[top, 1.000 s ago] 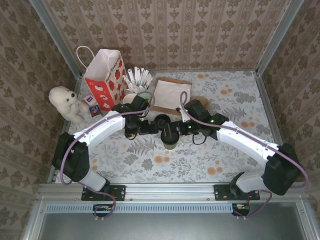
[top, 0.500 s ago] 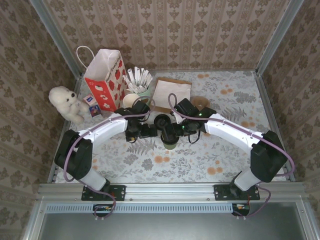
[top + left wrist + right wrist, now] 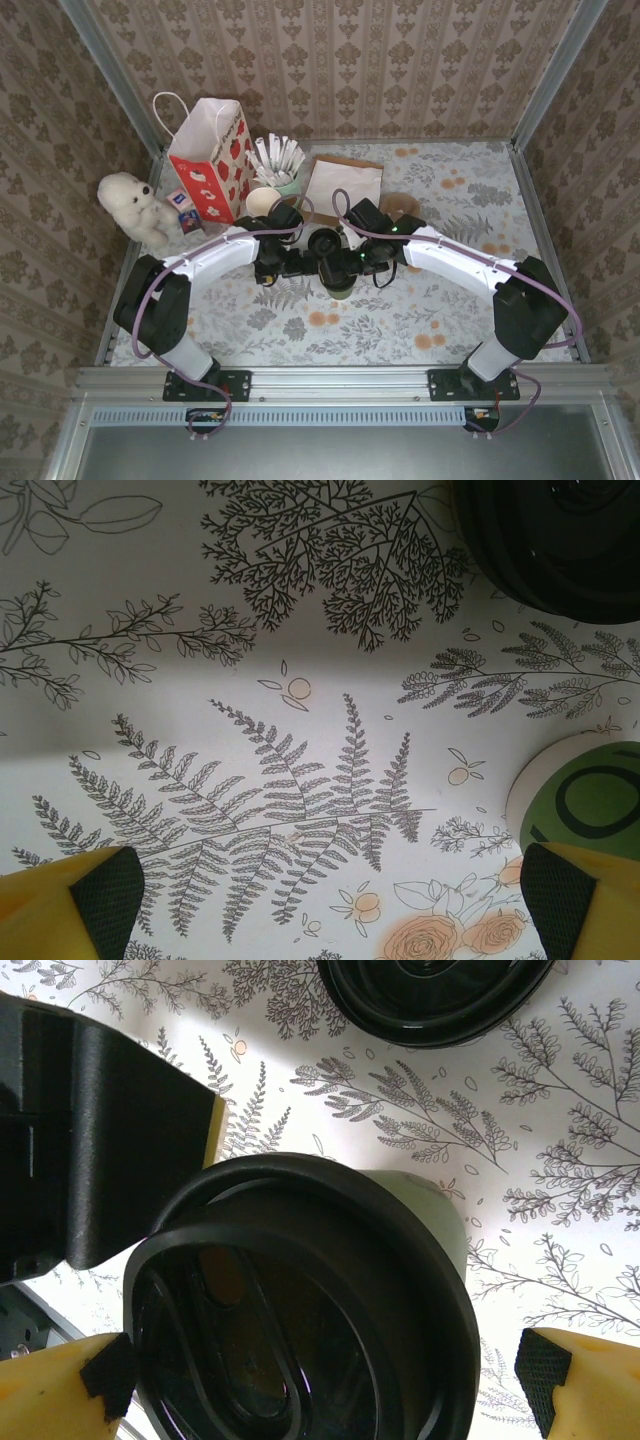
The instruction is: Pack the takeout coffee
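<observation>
Takeout coffee, a small dark green paper cup with a round black plastic lid, stands upright on the white tablecloth printed with ferns and orange flowers, directly between the jaws of the right gripper. Those jaws are spread wide and straddle the lid. One black fingertip pad sits right at the lid's rim, and I cannot tell whether it touches. The other pad stands clear of the rim, with a strip of cloth showing between them. A little of the cup's green wall shows below the lid on that open side.

Just beside the cup, outside the right jaws on the near-pad side, is the black body of the left gripper. Its yellow, black-padded jaws are also spread wide, with bare printed cloth between them. From above, the two grippers meet almost nose to nose at the cup.

Ahead of the right jaws, beyond the cup and apart from it, a second round black plastic lid lies loose on the cloth.

Farther out, behind both grippers toward the back wall, are a stack of lidless green cups with cream insides, a pale green pot of white sticks and a flat white-and-brown paper packet. Well off beyond the left jaws are a red and white paper bag with a loop handle and a white plush toy.
</observation>
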